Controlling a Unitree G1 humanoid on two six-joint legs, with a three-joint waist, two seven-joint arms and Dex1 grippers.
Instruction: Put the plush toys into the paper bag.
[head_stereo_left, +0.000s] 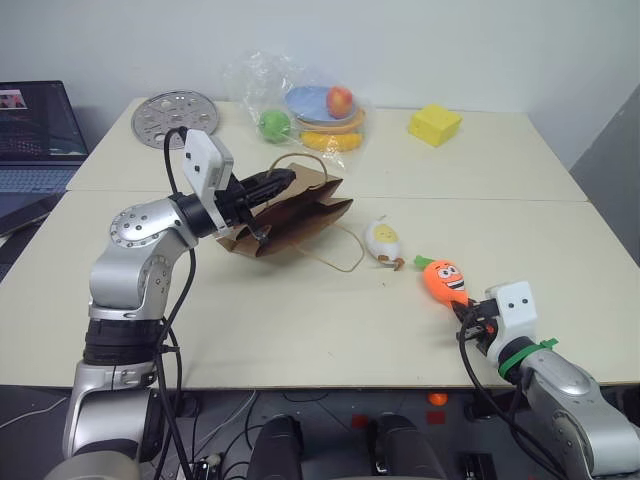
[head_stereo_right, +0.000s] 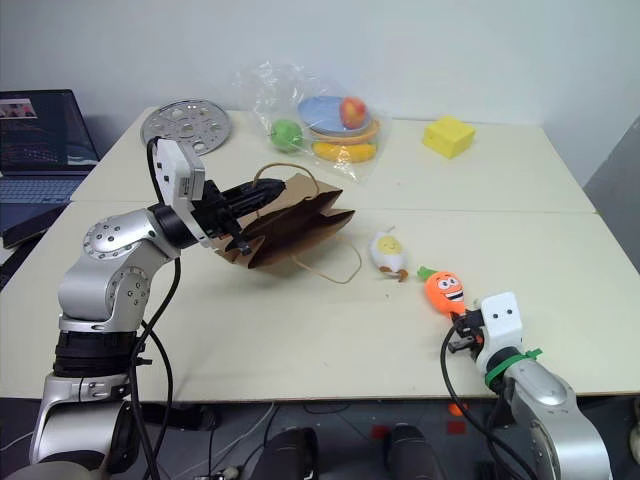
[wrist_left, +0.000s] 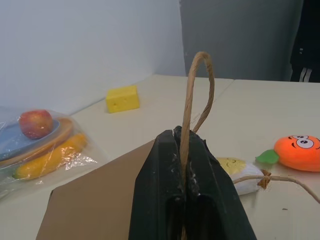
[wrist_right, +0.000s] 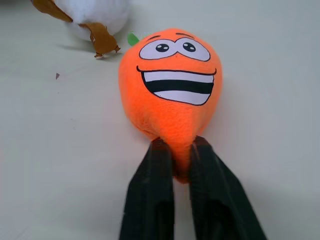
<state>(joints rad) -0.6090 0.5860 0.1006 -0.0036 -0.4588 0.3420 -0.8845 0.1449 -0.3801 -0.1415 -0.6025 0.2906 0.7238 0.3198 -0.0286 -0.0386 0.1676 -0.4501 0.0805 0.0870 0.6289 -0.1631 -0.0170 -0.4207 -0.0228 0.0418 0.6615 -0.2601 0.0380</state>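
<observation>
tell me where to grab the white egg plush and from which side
Judging by its pose, the white egg plush lies flat on the table, long axis pointing away from the robot, so its narrow width is likely the best place to pinch. Come from the near right: the bag's loose cord handle curls along its left side, and the carrot sits near right.

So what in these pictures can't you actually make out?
- Inside of the paper bag: its open mouth faces the head views but is dark with shadow, so its contents are hidden.
- Carrot toy's narrow tip: in the right wrist view the right gripper covers it.
- Egg toy: in the left wrist view the left gripper, shut on the bag's handle, hides part of it.
- Laptop: cut off by the left edge.
</observation>
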